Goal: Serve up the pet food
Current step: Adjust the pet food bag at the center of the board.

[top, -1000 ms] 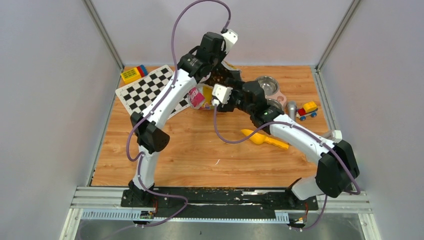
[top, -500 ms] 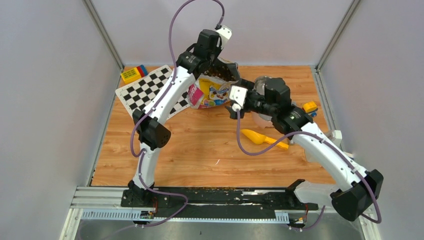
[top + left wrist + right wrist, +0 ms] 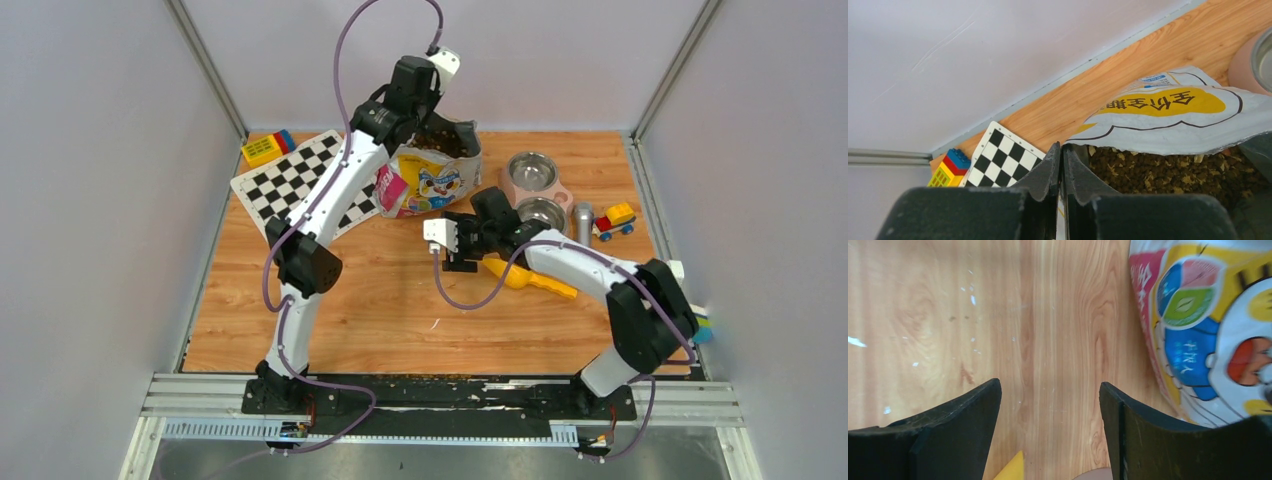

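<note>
The pet food (image 3: pixel 1158 170) is a heap of brown kibble inside the open cartoon-cat bag (image 3: pixel 432 182), which stands at the back of the table. My left gripper (image 3: pixel 420 138) is shut on the bag's left rim (image 3: pixel 1062 147); a thin white edge of it shows between the fingers. The kibble (image 3: pixel 447 146) shows through the bag's mouth from above. My right gripper (image 3: pixel 458 258) hovers open over bare wood (image 3: pixel 1050 395), in front of the bag (image 3: pixel 1213 330). The yellow scoop (image 3: pixel 525 277) lies just right of it, and its tip (image 3: pixel 1010 467) shows at the bottom edge.
A pink stand with two steel bowls (image 3: pixel 532 178) is right of the bag; its rim (image 3: pixel 1243 60) shows in the left wrist view. A checkerboard (image 3: pixel 290 182) and toy bricks (image 3: pixel 262 148) lie at the back left. A grey cylinder (image 3: pixel 582 218) and a toy truck (image 3: pixel 614 220) lie at the right.
My right gripper has drawn back from the bag and come down over the table beside the scoop. The left gripper has kept hold of the bag's rim, and the bag's front now shows.
</note>
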`<state>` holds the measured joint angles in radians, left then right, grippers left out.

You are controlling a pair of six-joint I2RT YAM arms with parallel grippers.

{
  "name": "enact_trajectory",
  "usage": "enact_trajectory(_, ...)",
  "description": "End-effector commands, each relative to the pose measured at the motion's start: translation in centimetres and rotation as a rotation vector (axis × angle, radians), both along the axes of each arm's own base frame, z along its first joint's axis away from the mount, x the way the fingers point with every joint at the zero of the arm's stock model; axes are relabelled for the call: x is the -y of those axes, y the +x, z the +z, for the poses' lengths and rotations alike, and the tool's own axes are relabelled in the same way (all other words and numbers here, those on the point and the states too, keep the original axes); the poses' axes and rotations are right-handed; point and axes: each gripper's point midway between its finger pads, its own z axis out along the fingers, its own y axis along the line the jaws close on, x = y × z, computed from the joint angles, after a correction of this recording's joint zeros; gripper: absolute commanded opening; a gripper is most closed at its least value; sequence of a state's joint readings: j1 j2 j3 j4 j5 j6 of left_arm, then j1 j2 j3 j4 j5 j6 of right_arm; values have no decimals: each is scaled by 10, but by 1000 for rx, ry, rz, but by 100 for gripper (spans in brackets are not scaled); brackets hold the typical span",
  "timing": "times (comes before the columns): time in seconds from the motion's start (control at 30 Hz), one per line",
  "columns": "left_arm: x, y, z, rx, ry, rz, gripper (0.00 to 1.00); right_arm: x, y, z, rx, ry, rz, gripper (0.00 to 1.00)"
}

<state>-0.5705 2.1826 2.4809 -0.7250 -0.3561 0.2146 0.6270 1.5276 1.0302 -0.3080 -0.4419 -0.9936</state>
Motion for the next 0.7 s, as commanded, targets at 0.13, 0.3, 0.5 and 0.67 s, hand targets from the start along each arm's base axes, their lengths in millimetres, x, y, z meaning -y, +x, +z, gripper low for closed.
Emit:
enact_trajectory(0.13, -22, -14, 52, 63, -75, 12, 17, -11, 73, -15, 195, -18, -144, 71)
enact_trajectory(0.3, -17, -18, 50, 46, -90, -13, 34, -14, 89, -23, 237, -26, -166, 71)
enact_trajectory(0.5, -15, -21, 54, 45, -107, -29, 56, -16, 93, -23, 239, -24, -176, 71)
enact_trajectory(0.67, -13, -27, 62, 46, -131, -47, 84, -16, 88, -14, 232, -14, -163, 71)
